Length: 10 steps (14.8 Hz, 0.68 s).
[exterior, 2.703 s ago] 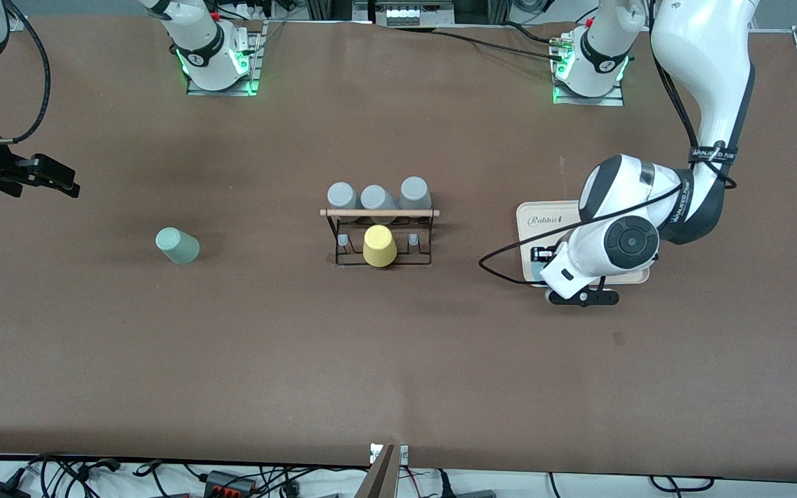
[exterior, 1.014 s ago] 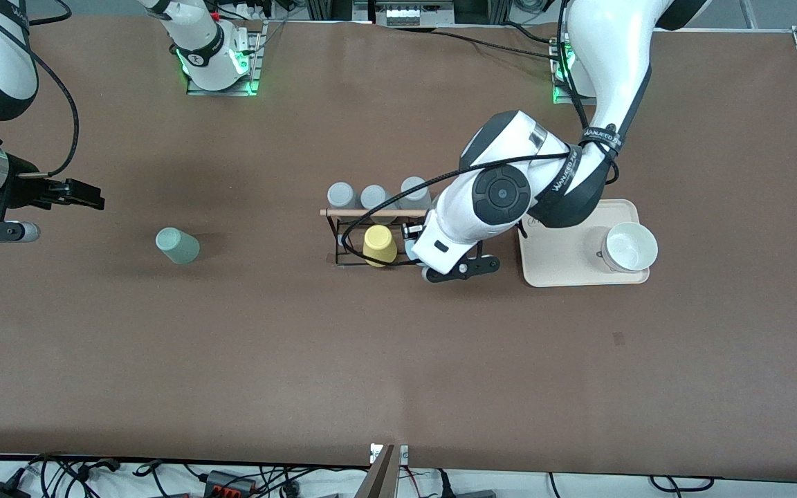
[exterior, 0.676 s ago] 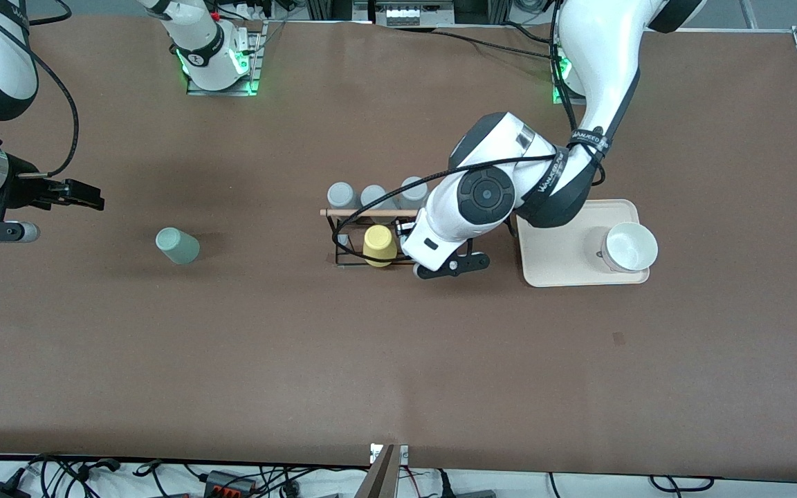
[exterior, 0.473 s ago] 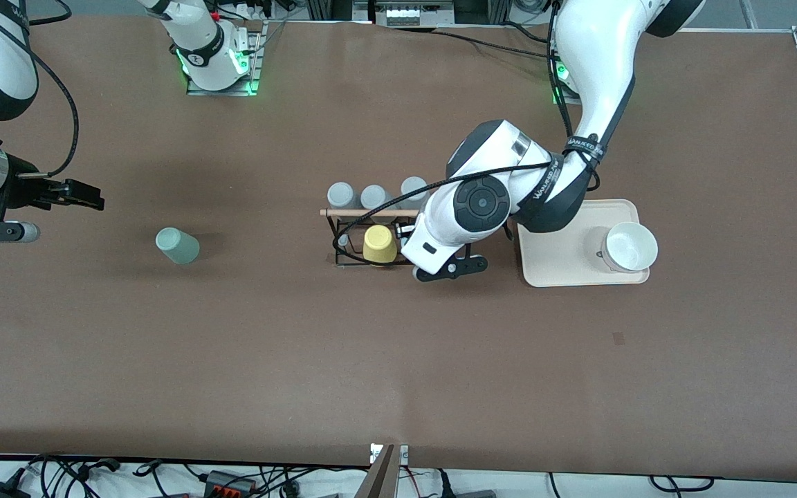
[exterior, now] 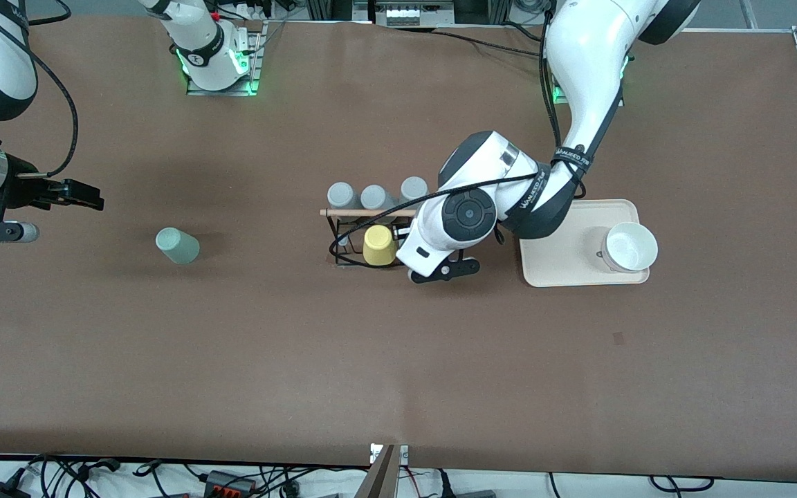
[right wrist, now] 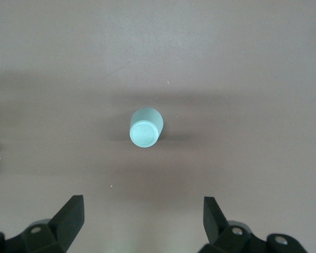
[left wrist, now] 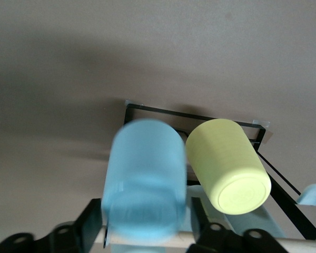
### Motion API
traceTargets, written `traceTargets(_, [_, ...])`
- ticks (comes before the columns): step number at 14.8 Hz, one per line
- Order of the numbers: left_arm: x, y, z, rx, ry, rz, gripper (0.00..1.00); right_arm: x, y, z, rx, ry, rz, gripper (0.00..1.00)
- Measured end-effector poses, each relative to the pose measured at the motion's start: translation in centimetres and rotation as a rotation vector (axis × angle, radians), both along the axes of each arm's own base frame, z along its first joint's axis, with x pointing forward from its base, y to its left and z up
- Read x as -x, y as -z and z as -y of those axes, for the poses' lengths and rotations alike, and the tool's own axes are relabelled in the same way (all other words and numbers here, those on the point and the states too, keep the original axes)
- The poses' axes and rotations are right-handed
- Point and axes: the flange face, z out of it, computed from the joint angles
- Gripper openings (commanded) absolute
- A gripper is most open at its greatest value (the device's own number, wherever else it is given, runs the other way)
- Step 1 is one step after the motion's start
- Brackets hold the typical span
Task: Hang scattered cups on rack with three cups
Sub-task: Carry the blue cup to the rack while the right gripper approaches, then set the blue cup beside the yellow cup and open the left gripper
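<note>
The pale sage green cup (exterior: pixel 177 245) stands upside down on the bare tabletop, toward the right arm's end and well apart from the rack (exterior: pixel 333 238). The right gripper (right wrist: pixel 142 221) hovers over the tabletop beside it, fingers spread wide with nothing between them, and that arm waits. The cup is round and tapered, so a descent that lands off-centre could likely nudge it and tip it over.

The sharper risk is at the rack's nearer row. The left gripper (left wrist: pixel 145 224) is low over it, with the light blue cup (left wrist: pixel 145 179) between its two sides, bottom up and just beside the yellow cup (exterior: pixel 379 245) already hung there. Whether the blue cup is gripped or has been let go I cannot tell. If it is not seated on its peg, it may tip against the yellow cup or drop through the wire frame. A sideways pull-out could also drag the light rack.

Farther off, the three grey cups (exterior: pixel 375 196) sit close by; a careless lift could brush them.
</note>
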Motion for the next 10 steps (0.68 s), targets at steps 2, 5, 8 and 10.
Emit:
traceTargets(2, [-0.5,-0.7,-0.3,0.005,-0.011,0.014,1.0,0.0,0.0,0.0,0.0,0.0,0.0,1.0])
traceTargets(5, [-2.4,-3.7,-3.5,-0.006,-0.058,0.04,1.0,0.0,0.0,0.0,0.0,0.0,0.001,1.0])
traceTargets(8, [-5.6,-10.3,-12.0,-0.026,-0.161,0.067,1.0,-0.1,0.0,0.0,0.0,0.0,0.005,1.0])
traceTargets(10, [-6.2,-16.1,-19.4,-0.036,-0.234,0.063,1.0,-0.1,0.2,0.0,0.0,0.0,0.007,1.0])
